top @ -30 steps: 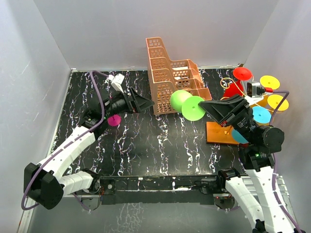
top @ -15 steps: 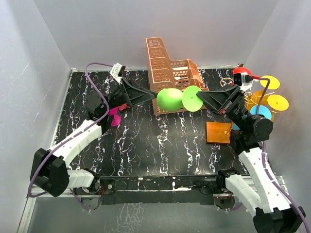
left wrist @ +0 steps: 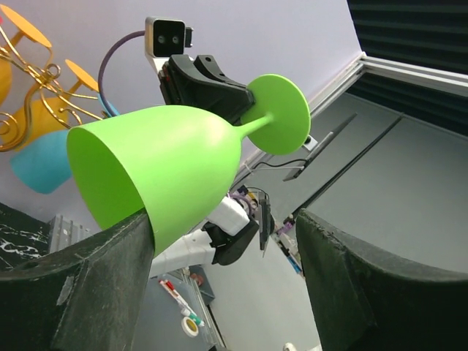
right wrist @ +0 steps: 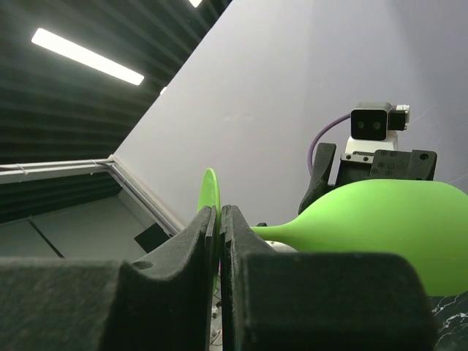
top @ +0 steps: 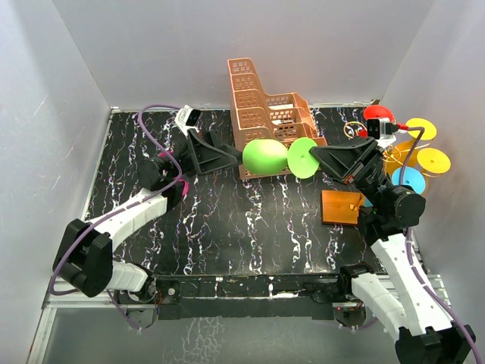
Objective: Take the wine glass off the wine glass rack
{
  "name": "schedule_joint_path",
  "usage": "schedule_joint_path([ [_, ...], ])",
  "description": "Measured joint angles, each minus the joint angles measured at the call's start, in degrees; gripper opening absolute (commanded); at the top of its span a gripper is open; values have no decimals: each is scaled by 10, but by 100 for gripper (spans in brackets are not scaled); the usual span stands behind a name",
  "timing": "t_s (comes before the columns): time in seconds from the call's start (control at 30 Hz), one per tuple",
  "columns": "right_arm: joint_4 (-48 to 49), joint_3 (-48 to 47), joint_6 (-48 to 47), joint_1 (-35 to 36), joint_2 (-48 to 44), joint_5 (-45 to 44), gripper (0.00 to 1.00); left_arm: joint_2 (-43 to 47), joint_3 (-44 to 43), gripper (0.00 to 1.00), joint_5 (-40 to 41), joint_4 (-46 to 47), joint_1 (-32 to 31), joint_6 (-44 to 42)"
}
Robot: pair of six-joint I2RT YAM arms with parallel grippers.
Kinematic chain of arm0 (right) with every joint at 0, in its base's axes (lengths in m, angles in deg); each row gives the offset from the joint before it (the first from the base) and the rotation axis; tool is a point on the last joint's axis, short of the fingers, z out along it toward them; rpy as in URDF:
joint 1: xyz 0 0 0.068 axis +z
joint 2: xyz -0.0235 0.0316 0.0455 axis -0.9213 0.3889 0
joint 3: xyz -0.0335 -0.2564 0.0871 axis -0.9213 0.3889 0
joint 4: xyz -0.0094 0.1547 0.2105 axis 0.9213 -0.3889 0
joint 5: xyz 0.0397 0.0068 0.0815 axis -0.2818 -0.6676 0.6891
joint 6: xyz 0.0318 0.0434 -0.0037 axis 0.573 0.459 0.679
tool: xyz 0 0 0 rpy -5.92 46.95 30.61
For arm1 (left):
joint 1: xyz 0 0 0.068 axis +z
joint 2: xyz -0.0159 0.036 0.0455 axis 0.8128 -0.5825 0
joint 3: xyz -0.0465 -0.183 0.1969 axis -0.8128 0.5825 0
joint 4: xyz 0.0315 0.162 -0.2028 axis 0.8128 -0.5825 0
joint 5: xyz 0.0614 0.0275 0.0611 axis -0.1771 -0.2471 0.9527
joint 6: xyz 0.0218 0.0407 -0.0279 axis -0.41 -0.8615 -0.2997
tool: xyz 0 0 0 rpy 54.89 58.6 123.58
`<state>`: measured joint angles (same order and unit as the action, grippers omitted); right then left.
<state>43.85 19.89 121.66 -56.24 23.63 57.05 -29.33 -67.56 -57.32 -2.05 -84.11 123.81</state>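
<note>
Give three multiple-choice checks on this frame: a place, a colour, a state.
1. Where is the green wine glass? A) hanging from a hook B) held aloft by its foot C) lying on the table
2. Base colour of the wine glass rack? A) orange-brown B) white C) blue
3. Right gripper? A) wide open B) shut on the glass's foot C) out of view

B: both wrist views show it in the air.
A: the top view shows the board.
B: the jaws pinch the green foot disc.

You see a smooth matt plastic glass (left wrist: 168, 164) between grainy matt-black fingers (right wrist: 168, 292) of the right gripper (top: 314, 158); near it the rack (top: 341, 206) has glossy gold wire, a wood-like base
</note>
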Motion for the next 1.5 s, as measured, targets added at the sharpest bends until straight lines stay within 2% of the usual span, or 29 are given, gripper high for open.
schedule_joint_path([
  [0.23,-47,0,-29,0,-31,-10,8,-9,0,50,0,27,-22,14],
  [0.43,-121,-23,-74,1,-58,-18,8,-27,0,42,9,46,-48,18],
  [0.67,-191,-28,-105,3,-81,-34,9,-60,-4,15,16,59,-78,24],
  [0.77,-233,-29,-123,0,-98,-63,17,-63,-5,5,23,83,-78,34],
  [0.83,-269,-35,-143,-1,-108,-81,26,-62,-5,0,29,99,-79,38],
  [1.03,-393,-46,-223,-2,-134,-128,61,-49,-5,0,36,106,-85,22],
  [1.1,-427,-48,-251,-1,-144,-141,69,-47,-5,0,34,86,-85,7],
  [1.27,-503,-67,-327,-1,-159,-169,75,-22,8,0,33,13,-85,-36],
  [1.4,-558,-111,-400,0,-154,-190,76,49,39,0,34,-74,-86,-89],
  [1.5,-605,-175,-461,0,-135,-217,79,119,57,0,49,-175,-86,-143],
])
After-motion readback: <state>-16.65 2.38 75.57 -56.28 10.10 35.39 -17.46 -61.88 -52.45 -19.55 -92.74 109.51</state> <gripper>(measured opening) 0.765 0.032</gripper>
